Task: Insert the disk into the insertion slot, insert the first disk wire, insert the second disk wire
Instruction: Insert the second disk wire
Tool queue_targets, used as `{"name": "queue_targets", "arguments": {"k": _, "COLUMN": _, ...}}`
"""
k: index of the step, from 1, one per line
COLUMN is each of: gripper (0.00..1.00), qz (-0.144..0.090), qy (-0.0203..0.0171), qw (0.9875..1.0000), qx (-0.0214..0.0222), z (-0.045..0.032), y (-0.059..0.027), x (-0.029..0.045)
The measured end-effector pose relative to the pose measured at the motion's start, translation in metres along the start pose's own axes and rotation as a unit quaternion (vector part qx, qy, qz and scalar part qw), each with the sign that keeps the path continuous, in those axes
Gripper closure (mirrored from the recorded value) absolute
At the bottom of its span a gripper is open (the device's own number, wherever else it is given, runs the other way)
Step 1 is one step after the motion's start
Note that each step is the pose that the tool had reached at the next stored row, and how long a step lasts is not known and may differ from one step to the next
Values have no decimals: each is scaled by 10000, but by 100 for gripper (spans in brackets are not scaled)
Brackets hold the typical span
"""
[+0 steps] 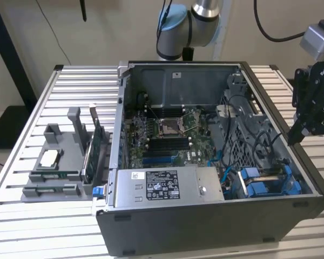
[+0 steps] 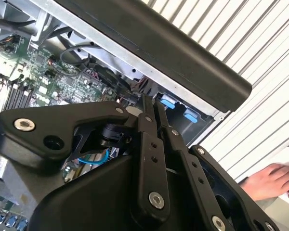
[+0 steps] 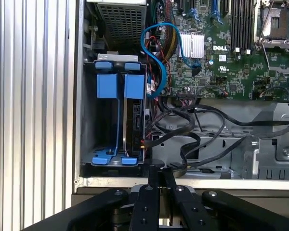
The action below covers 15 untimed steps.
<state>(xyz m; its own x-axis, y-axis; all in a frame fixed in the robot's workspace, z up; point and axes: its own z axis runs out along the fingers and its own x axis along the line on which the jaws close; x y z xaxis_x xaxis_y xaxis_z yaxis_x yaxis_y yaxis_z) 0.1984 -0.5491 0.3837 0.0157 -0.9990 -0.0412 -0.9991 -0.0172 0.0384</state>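
The gripper [image 3: 159, 169] has its two thin black fingers pressed together with nothing between them; both wrist views show this, while the exterior view shows it as a dark shape beside the case's [image 1: 205, 226] wall on the exterior view's right, outside the case and above its rim. In the first wrist view the fingertips sit just over that rim, in line with the drive bay [image 3: 86, 120] right inside it. The disk [image 3: 135, 120] stands edge-on in the bay, clipped in a blue carrier [image 3: 134, 86], with a second blue carrier beside it. Black wires [image 3: 197, 120] run close past the disk's side and a blue cable [image 3: 147, 43] loops above the bay; whether any wire is plugged into the disk I cannot tell. Beyond them lies the green motherboard [image 3: 221, 62]. The second wrist view looks across the case wall and catches a person's hand [image 2: 269, 182] resting off to the side, past the slatted table [image 1: 75, 81]. The exterior view adds the grey power supply [image 1: 167, 183] along the case's near side and a grey tray [image 1: 70, 143] of parts on the table, on the exterior view's left, well apart from the gripper
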Motion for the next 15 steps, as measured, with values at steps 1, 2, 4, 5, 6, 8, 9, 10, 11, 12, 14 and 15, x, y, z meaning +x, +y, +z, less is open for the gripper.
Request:
{"name": "queue_targets", "arguments": {"k": 1, "gripper": 84, "qz": 0, "qy": 0, "qw": 10000, "qx": 0, "z": 0, "y": 0, "x": 0}}
{"name": "queue_targets", "arguments": {"k": 2, "gripper": 84, "qz": 0, "qy": 0, "qw": 10000, "qx": 0, "z": 0, "y": 0, "x": 0}}
{"name": "queue_targets", "arguments": {"k": 4, "gripper": 84, "qz": 0, "qy": 0, "qw": 10000, "qx": 0, "z": 0, "y": 0, "x": 0}}
{"name": "queue_targets", "arguments": {"k": 5, "gripper": 84, "qz": 0, "qy": -1, "qw": 10000, "qx": 0, "z": -2, "y": 1, "x": 0}}
{"name": "queue_targets", "arguments": {"k": 6, "gripper": 84, "qz": 0, "qy": 1, "qw": 10000, "qx": 0, "z": -9, "y": 6, "x": -1}}
{"name": "queue_targets", "arguments": {"k": 8, "gripper": 84, "qz": -1, "qy": 0, "qw": 10000, "qx": 0, "z": -22, "y": 22, "x": -1}}
{"name": "queue_targets", "arguments": {"k": 9, "gripper": 84, "qz": 0, "qy": 0, "qw": 10000, "qx": 0, "z": -28, "y": 30, "x": -2}}
{"name": "queue_targets", "arguments": {"k": 10, "gripper": 84, "qz": 0, "qy": 0, "qw": 10000, "qx": 0, "z": -34, "y": 36, "x": -2}}
{"name": "queue_targets", "arguments": {"k": 11, "gripper": 84, "qz": 0, "qy": 0, "qw": 10000, "qx": 0, "z": -40, "y": 39, "x": -2}}
{"name": "queue_targets", "arguments": {"k": 12, "gripper": 84, "qz": -1, "qy": 0, "qw": 10000, "qx": 0, "z": -43, "y": 40, "x": -2}}
{"name": "queue_targets", "arguments": {"k": 14, "gripper": 84, "qz": 0, "qy": 4, "qw": 10000, "qx": 0, "z": -54, "y": 44, "x": -3}}
{"name": "queue_targets", "arguments": {"k": 15, "gripper": 84, "qz": 0, "qy": 7, "qw": 10000, "qx": 0, "z": -60, "y": 46, "x": -3}}
